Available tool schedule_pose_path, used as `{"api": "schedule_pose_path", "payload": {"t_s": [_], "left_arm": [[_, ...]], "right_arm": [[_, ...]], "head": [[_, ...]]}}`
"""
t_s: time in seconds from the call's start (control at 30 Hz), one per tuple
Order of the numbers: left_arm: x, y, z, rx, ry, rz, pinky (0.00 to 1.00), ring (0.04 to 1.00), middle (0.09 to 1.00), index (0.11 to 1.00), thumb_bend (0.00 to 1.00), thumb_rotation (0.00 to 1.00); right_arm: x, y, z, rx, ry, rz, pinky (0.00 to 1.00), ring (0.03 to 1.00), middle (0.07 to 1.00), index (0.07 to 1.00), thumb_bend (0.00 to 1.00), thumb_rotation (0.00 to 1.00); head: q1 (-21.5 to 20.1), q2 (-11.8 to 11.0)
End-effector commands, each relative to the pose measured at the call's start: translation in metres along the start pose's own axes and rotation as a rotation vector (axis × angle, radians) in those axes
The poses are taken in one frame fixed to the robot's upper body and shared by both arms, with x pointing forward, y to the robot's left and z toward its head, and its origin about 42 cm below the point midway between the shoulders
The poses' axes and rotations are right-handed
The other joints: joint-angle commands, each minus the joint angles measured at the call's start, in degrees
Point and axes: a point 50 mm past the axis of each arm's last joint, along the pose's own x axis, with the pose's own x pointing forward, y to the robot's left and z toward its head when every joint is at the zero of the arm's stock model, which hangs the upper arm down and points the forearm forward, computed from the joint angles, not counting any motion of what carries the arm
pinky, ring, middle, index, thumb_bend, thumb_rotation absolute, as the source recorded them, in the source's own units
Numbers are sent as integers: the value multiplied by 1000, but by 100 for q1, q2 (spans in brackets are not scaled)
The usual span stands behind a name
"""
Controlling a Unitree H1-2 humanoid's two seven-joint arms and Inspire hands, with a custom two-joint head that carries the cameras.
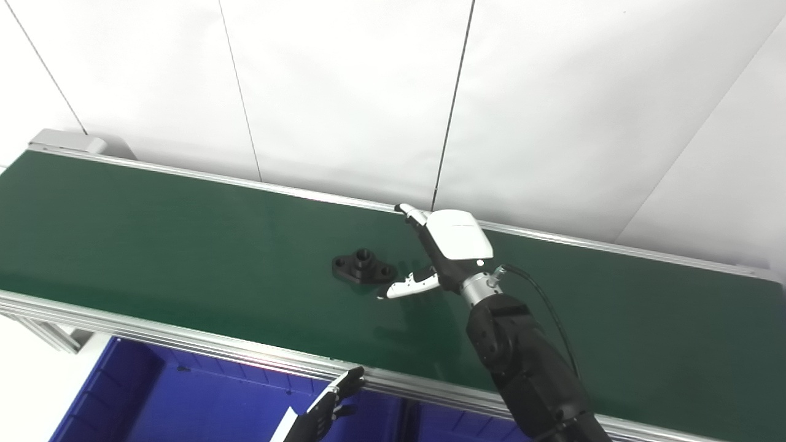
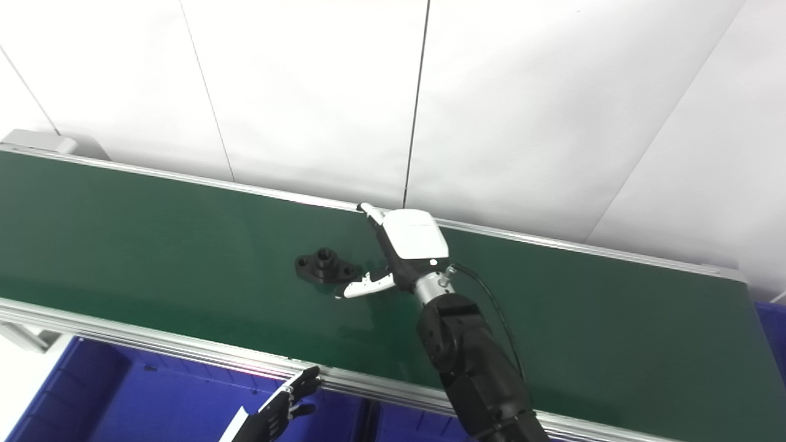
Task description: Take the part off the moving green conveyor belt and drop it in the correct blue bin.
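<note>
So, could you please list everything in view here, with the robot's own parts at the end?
Flanged part: one, black, on the belt, just left of the right hand.
Conveyor belt: one, green, aluminium-framed, crossing the picture.
Bins: blue; two below the belt's near edge, another's corner at far right.
Wall panels: white, behind the belt.
Right hand: one, white and black, fingers apart, above the belt beside the part, holding nothing.
Left hand: one, black, low over a bin; open.

White-shelled hand (image 1: 451, 245), black arm (image 1: 528, 368), cable (image 1: 546, 307)
</note>
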Motion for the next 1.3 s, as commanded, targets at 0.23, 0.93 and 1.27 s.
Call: {"api": "schedule_pose_path", "payload": {"t_s": [0.23,0.93,1.27], "left_arm": [[2,-6,9,-10,-59,-3,840,929,938,914,731,704],[-4,-8,14,-12,-59,7,842,919,931,911,717,701],[-6,-7,13,-8,-63,21,834,910,924,901,711,705]], "right_arm": [[13,-11,17,6,-5,4,695,776,818,924,1000,562],[7,27,-12,-76,88,109,331,414,510,636,657,409],[-2,48,-19,-128,109,116,146,205,295,490,507,138]], "head": [[59,27],[120,121],[112,195]]}}
